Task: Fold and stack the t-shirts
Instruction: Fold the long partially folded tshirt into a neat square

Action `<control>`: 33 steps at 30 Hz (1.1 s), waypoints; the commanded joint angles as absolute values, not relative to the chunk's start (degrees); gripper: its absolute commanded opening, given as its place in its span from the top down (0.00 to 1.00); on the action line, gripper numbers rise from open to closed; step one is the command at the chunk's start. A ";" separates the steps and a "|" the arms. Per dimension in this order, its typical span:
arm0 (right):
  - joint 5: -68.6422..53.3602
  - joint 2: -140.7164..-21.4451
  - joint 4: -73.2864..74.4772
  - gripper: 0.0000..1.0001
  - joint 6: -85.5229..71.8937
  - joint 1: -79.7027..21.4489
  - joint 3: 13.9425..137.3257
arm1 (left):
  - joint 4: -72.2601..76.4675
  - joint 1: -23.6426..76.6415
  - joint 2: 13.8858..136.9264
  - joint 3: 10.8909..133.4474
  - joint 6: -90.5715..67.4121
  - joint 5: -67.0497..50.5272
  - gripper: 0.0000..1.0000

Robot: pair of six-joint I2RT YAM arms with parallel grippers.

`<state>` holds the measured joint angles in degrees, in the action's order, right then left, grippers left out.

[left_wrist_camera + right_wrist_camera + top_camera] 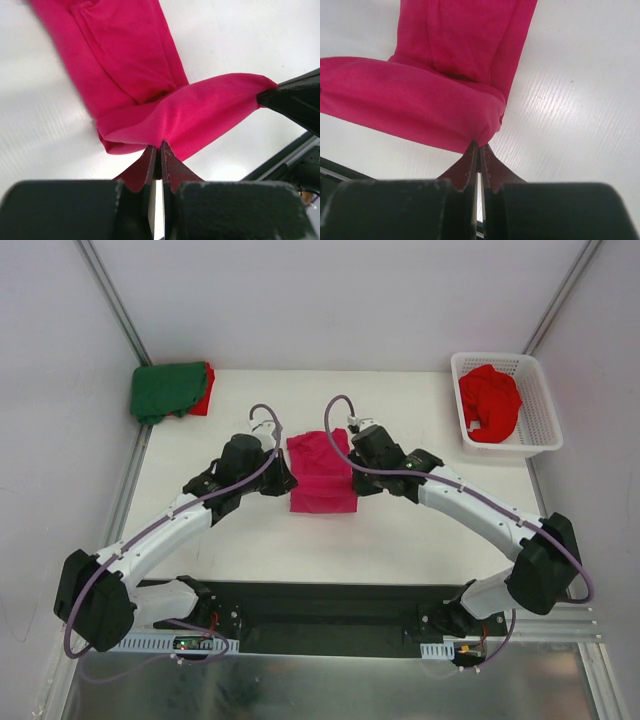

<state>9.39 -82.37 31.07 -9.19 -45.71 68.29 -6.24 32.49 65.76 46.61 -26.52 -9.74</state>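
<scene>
The left end effector (159, 148) has its two fingers pressed together on a pinch of the soft, short-sleeved magenta-pink t-shirt (135, 75), gripping it at the near edge of the cloth. The right end effector (479, 148) is clamped in the same way on the other end of that edge, its fingers meeting with only a thin fold of fabric between them. The stretch of cloth between the two grips is raised off the flat white surface (400, 530) and runs as a taut, slightly sagging band from one to the other. In the left wrist view the dark tip of the right end effector shows at the far end of this band. The rest of the shirt lies flat on the surface, reaching away from both cameras as a narrow, lengthwise-folded strip.

From above, the shirt sits in the middle of the surface, with one end effector at each of its side edges. In the far left corner lies a folded dark green t-shirt (165, 390), resting on a folded red t-shirt (205, 392) whose edge shows along its right side. At the far right stands a white plastic lattice basket (490, 358) with a crumpled red t-shirt (490, 405) inside, well apart from the held shirt.
</scene>
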 commanded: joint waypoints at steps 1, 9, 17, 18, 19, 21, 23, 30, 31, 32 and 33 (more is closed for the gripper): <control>7.12 -84.89 28.39 0.99 -5.80 -43.86 73.12 | -2.99 29.71 68.72 51.06 -22.86 -9.31 1.00; 5.02 -87.71 28.21 0.99 -2.91 -40.44 78.04 | -1.58 25.67 74.43 55.63 -20.22 -11.68 1.00; 0.71 -93.07 25.32 0.99 -0.79 -36.30 81.73 | 1.30 22.33 80.85 59.41 -18.55 -13.71 1.00; 0.44 -94.64 24.96 0.99 -0.70 -35.52 82.35 | 1.75 21.72 82.34 59.76 -18.54 -13.97 1.00; -1.39 -95.27 24.61 0.99 -0.44 -35.07 82.70 | 1.93 21.36 83.05 60.37 -18.46 -14.24 1.00; -2.63 -96.76 23.56 0.99 -0.35 -33.93 83.75 | 2.81 20.57 84.72 60.82 -18.46 -14.33 1.00; -3.60 -98.87 22.59 0.99 -0.35 -33.14 84.55 | 3.77 20.04 85.78 61.00 -18.63 -14.33 1.00; -7.90 -104.76 19.60 0.99 -0.44 -29.80 86.92 | 6.85 17.58 91.22 62.05 -18.90 -15.38 1.00; -8.26 -105.37 19.34 0.99 -0.35 -29.53 87.18 | 7.20 17.14 91.75 62.31 -18.90 -15.55 1.00; -8.61 -106.60 18.90 0.99 -0.44 -29.36 87.71 | 7.38 16.96 92.19 62.40 -18.81 -15.56 1.00; -9.14 -107.13 18.72 0.99 -0.35 -28.92 87.89 | 7.73 16.79 93.15 62.66 -18.72 -15.56 1.00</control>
